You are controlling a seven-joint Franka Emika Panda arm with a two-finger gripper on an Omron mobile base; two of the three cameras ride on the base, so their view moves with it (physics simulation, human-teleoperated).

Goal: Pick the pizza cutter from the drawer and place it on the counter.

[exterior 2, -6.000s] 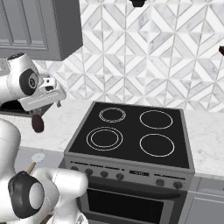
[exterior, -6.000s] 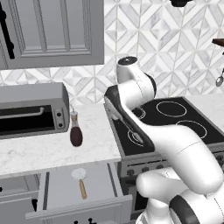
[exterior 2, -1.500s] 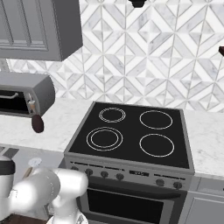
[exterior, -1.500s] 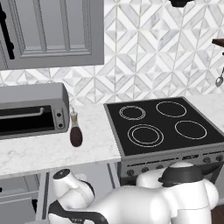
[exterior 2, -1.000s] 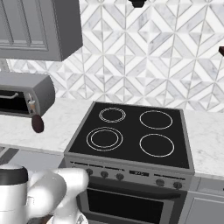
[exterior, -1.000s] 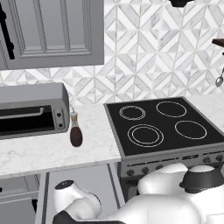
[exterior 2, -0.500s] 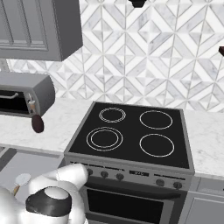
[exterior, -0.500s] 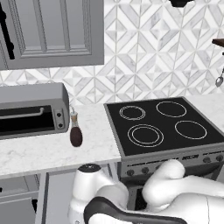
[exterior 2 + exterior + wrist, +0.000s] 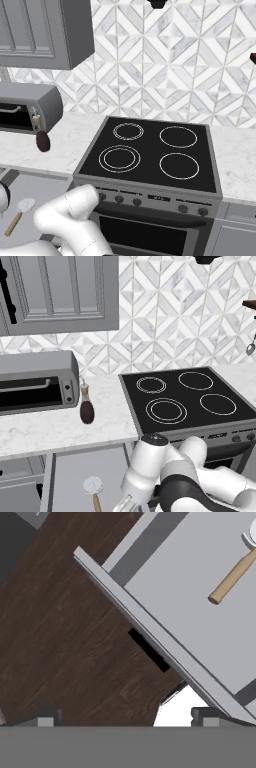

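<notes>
The drawer stands pulled out below the counter. In it lies the pizza cutter, its round silvery wheel toward the counter and its tan handle toward the drawer front. The right base view shows the pizza cutter on the grey drawer floor. In the hand view my gripper is open with nothing between its fingertips. It hangs over the wood floor just outside the drawer's front panel. The pizza cutter lies inside the drawer at the upper right, well apart from the fingers.
A dark brown bottle stands on the counter beside a toaster oven. A black stovetop lies to the right. A grey wall cabinet hangs above. The drawer front carries a black handle.
My arm has swung to the right across the drawer, uncovering the drawer floor and the pizza cutter. The gripper stays open.
</notes>
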